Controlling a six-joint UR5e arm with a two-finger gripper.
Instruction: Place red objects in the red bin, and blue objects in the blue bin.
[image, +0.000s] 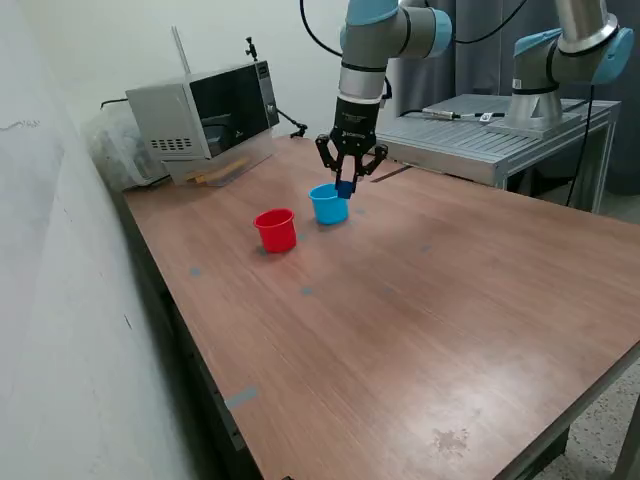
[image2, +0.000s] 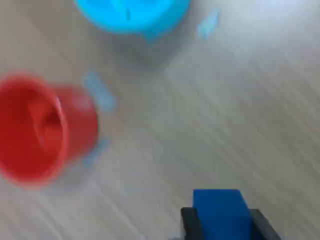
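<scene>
My gripper (image: 346, 185) hangs in the air beside the light blue cup (image: 329, 203), shut on a small dark blue cube (image: 345, 188). In the wrist view the cube (image2: 220, 212) sits between the two black fingertips (image2: 189, 222). The light blue cup (image2: 132, 15) and the red cup (image2: 37, 132) stand upright on the wooden table; something red shows inside the red cup, blurred. The red cup (image: 276, 230) stands on the exterior view's left of the blue one. No loose cubes show on the table.
A microwave (image: 205, 115) stands at the table's back left corner. A second arm's base (image: 545, 90) sits on a metal bench (image: 500, 140) behind. Small blue tape marks (image: 308, 291) dot the table (image: 420, 330).
</scene>
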